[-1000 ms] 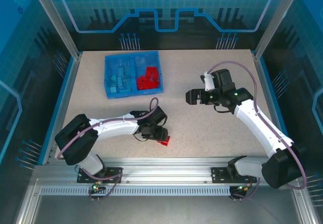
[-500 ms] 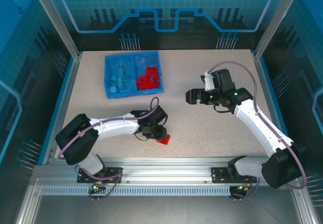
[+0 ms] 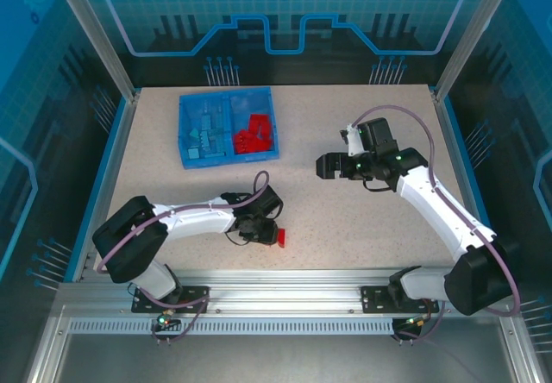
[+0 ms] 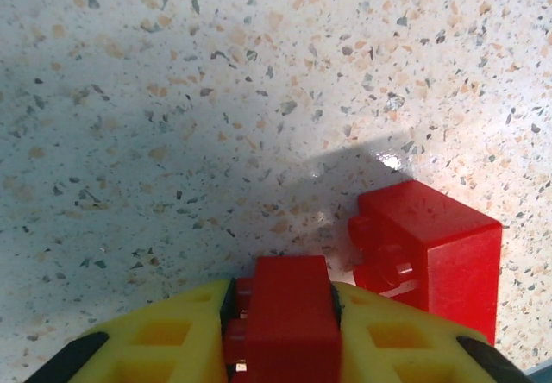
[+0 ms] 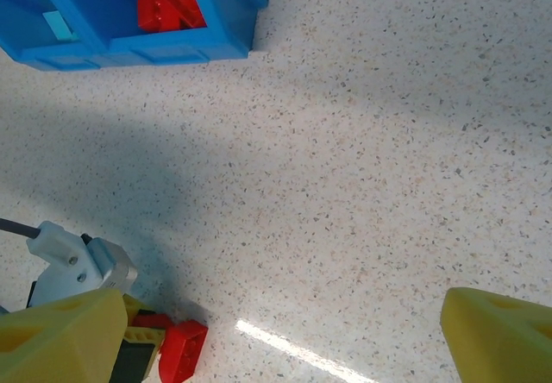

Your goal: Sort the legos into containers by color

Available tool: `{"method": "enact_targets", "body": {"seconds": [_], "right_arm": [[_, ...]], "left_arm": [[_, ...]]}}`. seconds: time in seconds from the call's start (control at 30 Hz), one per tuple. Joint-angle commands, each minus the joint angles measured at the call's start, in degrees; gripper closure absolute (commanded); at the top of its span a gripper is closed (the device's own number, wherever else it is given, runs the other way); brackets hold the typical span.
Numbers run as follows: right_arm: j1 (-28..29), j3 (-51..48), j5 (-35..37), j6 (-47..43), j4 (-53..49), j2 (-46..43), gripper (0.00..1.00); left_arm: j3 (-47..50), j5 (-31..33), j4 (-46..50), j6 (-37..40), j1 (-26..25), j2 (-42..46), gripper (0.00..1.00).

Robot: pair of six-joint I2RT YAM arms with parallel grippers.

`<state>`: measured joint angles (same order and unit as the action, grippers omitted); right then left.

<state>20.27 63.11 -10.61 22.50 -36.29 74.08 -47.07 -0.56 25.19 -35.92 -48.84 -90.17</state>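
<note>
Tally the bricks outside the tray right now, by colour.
Red bricks: 2, one held in the left gripper, one on the table beside it.
Light blue: 0.
Total outside the blue tray: 2.

The speckled pale tabletop [image 3: 345, 116] lies bare through the middle, leaving wide passage. A shallow blue plastic two-compartment tray [image 3: 228, 161] blocks the far left. The white left arm [image 3: 194, 217] lies low along the near left. A loose red studded plastic brick [image 4: 431, 254] sits just beside the left gripper [image 4: 280, 314], which clamps a held red brick [image 4: 285, 301]. The white right arm [image 3: 435, 202] overhangs the right.
</note>
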Motion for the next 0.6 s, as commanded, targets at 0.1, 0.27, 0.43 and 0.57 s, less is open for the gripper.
{"method": "enact_targets", "body": {"seconds": [0.1, 0.27, 0.43, 0.57], "right_arm": [[2.4, 0.3, -8.1, -4.0, 0.0, -0.2, 0.05], [6.1, 0.6, -11.3, -5.6, 0.5, -0.4, 0.05], [7.2, 1.0, -8.3, -3.1, 3.6, -1.3, 0.05], [7.4, 0.7, -5.2, -2.2, 3.9, -2.4, 0.05]], "left_arm": [[-1.5, 6.5, 2.5, -0.9, -0.3, 4.1, 0.73], [-9.9, 15.7, 8.5, 3.0, 4.7, 11.3, 0.75], [-22.3, 19.0, 7.2, 11.9, 16.4, 7.9, 0.75], [-33.8, 25.3, 4.5, 18.6, 22.5, -2.3, 0.75]]}}
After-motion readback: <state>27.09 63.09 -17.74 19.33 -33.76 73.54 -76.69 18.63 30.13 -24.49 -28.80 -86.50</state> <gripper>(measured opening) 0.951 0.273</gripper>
